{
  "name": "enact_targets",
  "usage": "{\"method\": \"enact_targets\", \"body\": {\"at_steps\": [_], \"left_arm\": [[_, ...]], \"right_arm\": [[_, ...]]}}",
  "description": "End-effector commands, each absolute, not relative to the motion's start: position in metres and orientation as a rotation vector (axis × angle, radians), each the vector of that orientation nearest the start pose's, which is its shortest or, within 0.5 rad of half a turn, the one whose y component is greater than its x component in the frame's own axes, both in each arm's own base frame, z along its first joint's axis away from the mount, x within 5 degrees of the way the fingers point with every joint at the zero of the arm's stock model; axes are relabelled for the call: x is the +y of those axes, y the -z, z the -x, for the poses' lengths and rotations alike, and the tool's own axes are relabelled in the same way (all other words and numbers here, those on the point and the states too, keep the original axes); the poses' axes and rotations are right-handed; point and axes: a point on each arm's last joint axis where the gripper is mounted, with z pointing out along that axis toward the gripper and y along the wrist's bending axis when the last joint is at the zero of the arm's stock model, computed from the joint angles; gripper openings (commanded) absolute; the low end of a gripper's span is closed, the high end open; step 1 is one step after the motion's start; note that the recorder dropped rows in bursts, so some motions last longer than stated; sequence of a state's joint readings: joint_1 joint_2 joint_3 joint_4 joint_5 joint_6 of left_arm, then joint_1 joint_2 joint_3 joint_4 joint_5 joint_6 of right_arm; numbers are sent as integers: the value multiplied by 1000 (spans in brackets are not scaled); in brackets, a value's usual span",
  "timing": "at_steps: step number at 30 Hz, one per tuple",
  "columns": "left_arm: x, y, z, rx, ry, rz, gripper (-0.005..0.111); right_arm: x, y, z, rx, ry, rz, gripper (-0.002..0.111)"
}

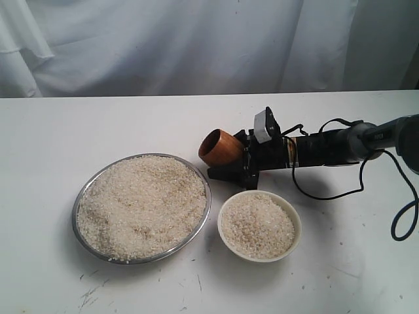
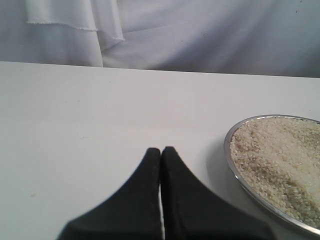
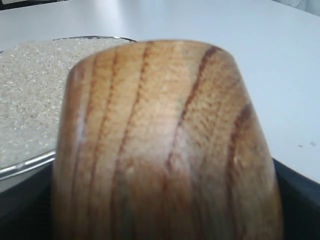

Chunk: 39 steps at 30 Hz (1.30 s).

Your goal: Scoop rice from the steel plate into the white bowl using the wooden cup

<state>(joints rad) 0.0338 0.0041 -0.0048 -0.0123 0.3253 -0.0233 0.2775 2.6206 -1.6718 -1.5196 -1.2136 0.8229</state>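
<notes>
In the exterior view, your right gripper (image 1: 239, 159) is clamped on the wooden cup (image 1: 220, 147). The cup is turned on its side, with its dark mouth facing the steel plate (image 1: 74, 210). It hangs just off the plate's far right rim and behind the white bowl (image 1: 298, 226), touching neither as far as you can tell. The rice (image 1: 141, 206) fills the plate in a broad heap, and the bowl already holds a fair mound of its own. The cup's interior looks dark, and you cannot tell whether any grains sit in it. The left arm does not show in this view. In the left wrist view, your left gripper (image 2: 161, 151) has its fingers pressed together on nothing. It hovers over the bare table (image 2: 75, 125), with the plate's rim off to one side, well clear of the work. In the right wrist view, the cup's grained wall fills most of the picture. Dark finger material shows under it, and the plate's rim and rice lie just beyond. The step in hand reads as the approach to a scoop. Next you will likely need to lower the cup's lip into the near edge of the heap and push shallowly across. Then roll the mouth upward before lifting, and keep clear of the metal rim so the plate does not slide.
</notes>
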Motion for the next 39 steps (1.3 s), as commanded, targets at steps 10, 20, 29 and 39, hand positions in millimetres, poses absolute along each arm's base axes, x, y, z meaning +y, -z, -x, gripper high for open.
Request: {"method": "enact_targets", "body": {"at_steps": [10,20,29,39], "left_arm": [[1,-184,-54,1801,6,57,0],[1,-184,-54,1801,6,57,0],[1,-184,-54,1801,6,57,0],[1,-184,-54,1801,6,57,0]], "right_arm": [[208,-43,-435,1310,-1027,1323,0],[212,-45,-436,1282,-1004,1291,0],[227,-43,-426,1257,-1030,1363,0],[230,-41,-422,1274,-1059,1388,0]]}}
